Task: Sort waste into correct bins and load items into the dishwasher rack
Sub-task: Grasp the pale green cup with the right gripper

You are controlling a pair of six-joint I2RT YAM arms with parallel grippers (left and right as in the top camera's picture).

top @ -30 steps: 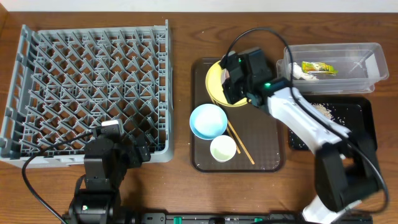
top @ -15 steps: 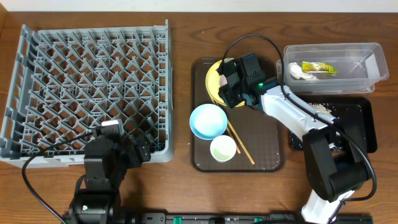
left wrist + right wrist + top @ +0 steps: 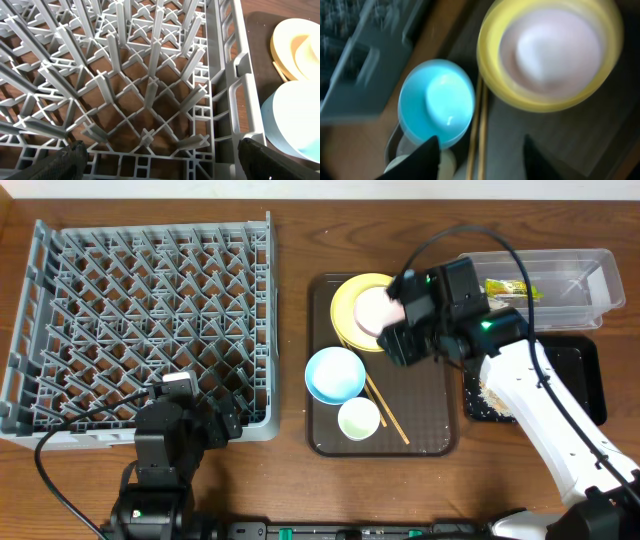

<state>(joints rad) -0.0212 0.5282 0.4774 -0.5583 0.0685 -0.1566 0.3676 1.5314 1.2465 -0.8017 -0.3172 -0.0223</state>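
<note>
White round bowl (image 3: pixel 372 308) sits nested in yellow round plate (image 3: pixel 342 315), at the far end of brown serving tray (image 3: pixel 425 415) on wooden surface (image 3: pixel 290 240). Bowl looks rigid, glossy and light, likely slippery, so pinch over the rim. Appears mouth-up; round, no long axis. Wooden chopsticks (image 3: pixel 388 412) nearer on the tray run far-left to near-right. Right gripper (image 3: pixel 481 156) hovers just right of bowl, fingers spread, empty. Left gripper (image 3: pixel 165 155) is spread and empty, over near-right corner of grey plastic peg rack (image 3: pixel 140 320).
</note>
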